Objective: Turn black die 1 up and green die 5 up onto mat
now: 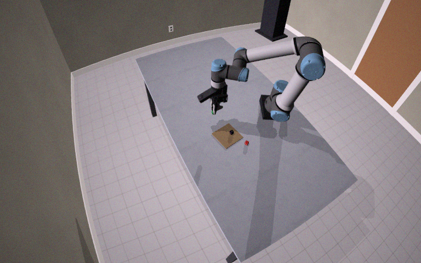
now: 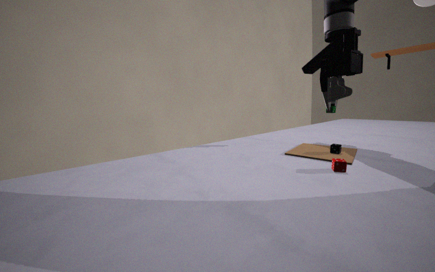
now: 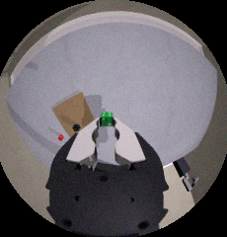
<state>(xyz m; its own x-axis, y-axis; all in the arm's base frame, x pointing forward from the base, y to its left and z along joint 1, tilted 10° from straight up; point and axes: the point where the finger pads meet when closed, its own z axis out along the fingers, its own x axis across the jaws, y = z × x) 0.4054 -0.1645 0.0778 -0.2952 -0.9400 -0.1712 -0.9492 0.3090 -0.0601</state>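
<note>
With the green die [image 1: 212, 112] [image 2: 331, 109] [image 3: 107, 118] clamped aloft in the gripper [image 1: 213, 112] [image 2: 331, 109] [image 3: 107, 118], turning appears underway; 5 must be brought uppermost before mat [image 1: 222, 135] [image 2: 309, 151] [image 3: 73, 112] placement.

A wide grey counter [image 1: 291, 208] [image 2: 179, 229] [image 3: 143, 59] runs through the room over a floor of pale square tiles [image 1: 124, 169]. Plain walls [image 1: 147, 22] [image 2: 145, 67] rise around it, drab olive-grey at the far side and left, lighter beige at the right, edged with a white baseboard [image 1: 108, 60]. A small outlet [image 1: 170, 28] sits low on the far wall. Beyond the counter stands a dark column [image 1: 273, 19]; an orange-brown panel [image 1: 398, 49] framed in white fills part of the right wall. Light is dim, with long soft shadows.
</note>
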